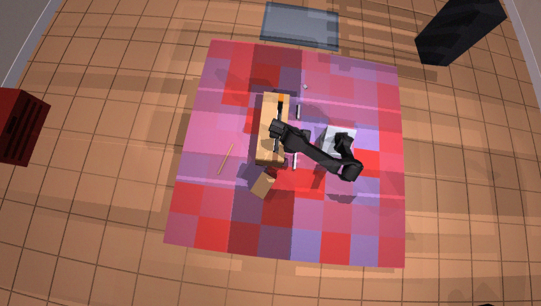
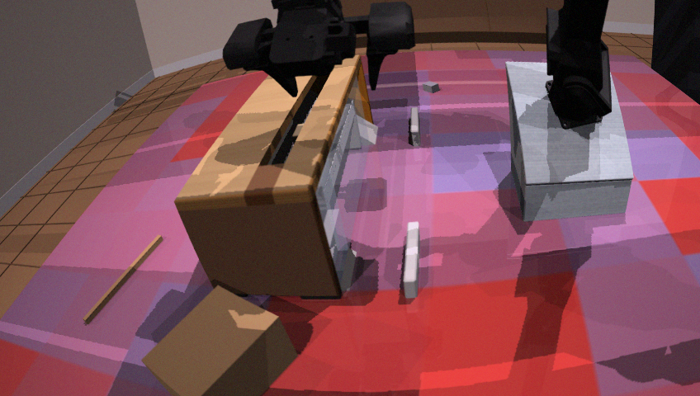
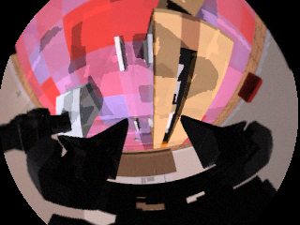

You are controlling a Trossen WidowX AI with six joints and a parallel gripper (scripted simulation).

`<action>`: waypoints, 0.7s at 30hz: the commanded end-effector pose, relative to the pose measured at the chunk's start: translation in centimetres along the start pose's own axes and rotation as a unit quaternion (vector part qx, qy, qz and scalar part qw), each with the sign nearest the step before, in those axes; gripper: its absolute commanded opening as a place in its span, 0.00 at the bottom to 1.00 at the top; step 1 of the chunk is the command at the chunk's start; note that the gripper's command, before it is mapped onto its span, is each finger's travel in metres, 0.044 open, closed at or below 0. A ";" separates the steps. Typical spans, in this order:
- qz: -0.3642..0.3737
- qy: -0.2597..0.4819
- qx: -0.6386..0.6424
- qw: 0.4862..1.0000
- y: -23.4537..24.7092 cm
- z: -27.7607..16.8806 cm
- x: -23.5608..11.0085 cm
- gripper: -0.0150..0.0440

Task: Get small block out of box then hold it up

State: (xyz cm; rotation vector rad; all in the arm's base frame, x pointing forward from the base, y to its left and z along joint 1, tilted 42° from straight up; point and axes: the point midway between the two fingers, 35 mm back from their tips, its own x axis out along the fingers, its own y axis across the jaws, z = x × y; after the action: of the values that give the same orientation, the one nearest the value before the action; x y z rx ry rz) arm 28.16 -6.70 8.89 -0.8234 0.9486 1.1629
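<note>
The wooden box stands upright with a long slot in its top. Its clear front faces the arm's base. An orange patch marks its far end. A small grey block lies on the table beyond that end; I cannot tell whether it is the task's block. No block can be made out on the shelf inside. My gripper is open and empty, above the box top, fingers pointing down.
Two white bars stand in front of the box. A tan block is by its near end. A thin stick lies behind it. The grey pedestal carries the arm.
</note>
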 end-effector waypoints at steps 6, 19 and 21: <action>0.012 0.003 -0.015 1.000 0.8 0.2 0.4 0.93; 0.012 0.003 -0.015 1.000 0.4 0.9 2.4 0.93; 0.012 0.003 -0.015 1.000 0.4 1.0 2.7 0.93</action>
State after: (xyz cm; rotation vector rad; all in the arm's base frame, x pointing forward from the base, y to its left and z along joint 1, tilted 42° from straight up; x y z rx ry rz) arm 28.29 -5.19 7.40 -0.8487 0.9431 1.1921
